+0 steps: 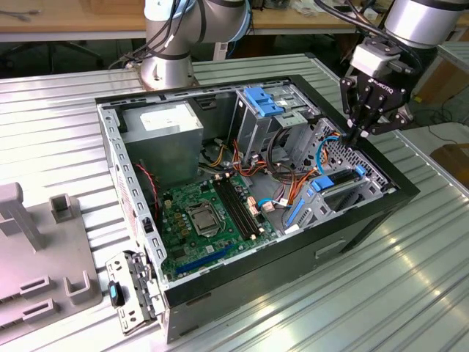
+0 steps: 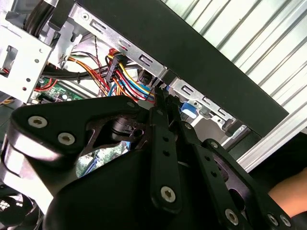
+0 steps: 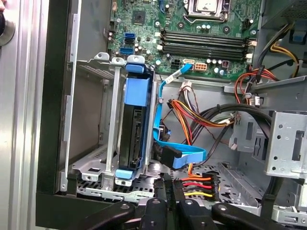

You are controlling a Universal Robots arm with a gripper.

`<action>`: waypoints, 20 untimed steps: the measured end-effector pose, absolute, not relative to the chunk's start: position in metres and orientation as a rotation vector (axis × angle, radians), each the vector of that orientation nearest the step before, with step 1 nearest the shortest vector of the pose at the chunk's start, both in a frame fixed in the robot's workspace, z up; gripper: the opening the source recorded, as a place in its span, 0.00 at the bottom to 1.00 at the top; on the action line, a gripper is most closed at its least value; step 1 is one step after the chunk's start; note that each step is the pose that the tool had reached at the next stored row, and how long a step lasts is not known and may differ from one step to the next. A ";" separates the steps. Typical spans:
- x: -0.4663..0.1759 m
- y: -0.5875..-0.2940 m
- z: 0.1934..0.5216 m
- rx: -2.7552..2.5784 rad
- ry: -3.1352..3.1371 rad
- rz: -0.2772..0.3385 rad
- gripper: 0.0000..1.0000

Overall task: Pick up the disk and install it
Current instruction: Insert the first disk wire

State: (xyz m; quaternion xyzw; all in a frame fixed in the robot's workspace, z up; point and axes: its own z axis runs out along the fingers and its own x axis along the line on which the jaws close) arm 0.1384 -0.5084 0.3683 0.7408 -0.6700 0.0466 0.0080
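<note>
The disk (image 1: 338, 182), a grey drive in a bright blue carrier, sits slotted in the low metal cage at the case's corner on the exterior view's right. In the first wrist view the disk (image 3: 135, 125) stands on edge between the cage rails, with blue tabs at both ends. My gripper (image 1: 355, 136) hovers just above the case rim behind that cage, apart from the disk. Its black fingers (image 3: 162, 194) are nearly closed and most likely hold something thin. In the second wrist view the fingertips (image 2: 159, 96) are beside the bundle of coloured wires.
The open black computer case (image 1: 366, 220) lies on a ribbed metal table. Inside are a green motherboard (image 1: 209, 216), a power supply (image 1: 163, 132), a tall drive bay with a blue bracket (image 1: 262, 100), and loose cables (image 3: 201, 120). A grey fixture (image 1: 40, 249) stands at the exterior view's left.
</note>
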 end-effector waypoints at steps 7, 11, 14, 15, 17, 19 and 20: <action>0.138 -0.508 0.368 2.292 -2.119 0.145 0.16; 0.138 -0.508 0.368 2.280 -2.131 0.145 0.16; 0.138 -0.508 0.368 2.277 -2.133 0.145 0.16; 0.138 -0.508 0.368 2.277 -2.134 0.145 0.16; 0.138 -0.508 0.368 2.277 -2.134 0.145 0.16; 0.138 -0.508 0.368 2.277 -2.134 0.145 0.16; 0.138 -0.508 0.368 2.277 -2.134 0.145 0.16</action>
